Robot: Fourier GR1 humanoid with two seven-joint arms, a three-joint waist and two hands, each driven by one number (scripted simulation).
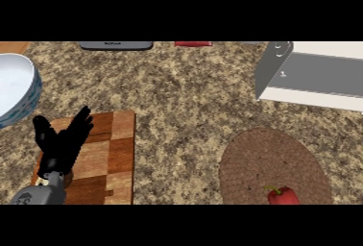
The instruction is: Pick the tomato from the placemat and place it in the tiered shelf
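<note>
A red tomato [283,196] with a green stem lies on the near part of the round brown woven placemat [269,158], at the lower right of the head view. The tiered shelf [312,74], grey metal with white boards, stands at the far right of the granite counter. My left hand [62,139] rests open at the lower left, fingers pointing up, over a wooden cutting board. It is far from the tomato and holds nothing. My right hand does not show.
A wooden cutting board [106,158] lies at the lower left. A large white and blue bowl [14,86] sits at the left edge. A grey object [115,45] and a red one [193,43] lie along the far edge.
</note>
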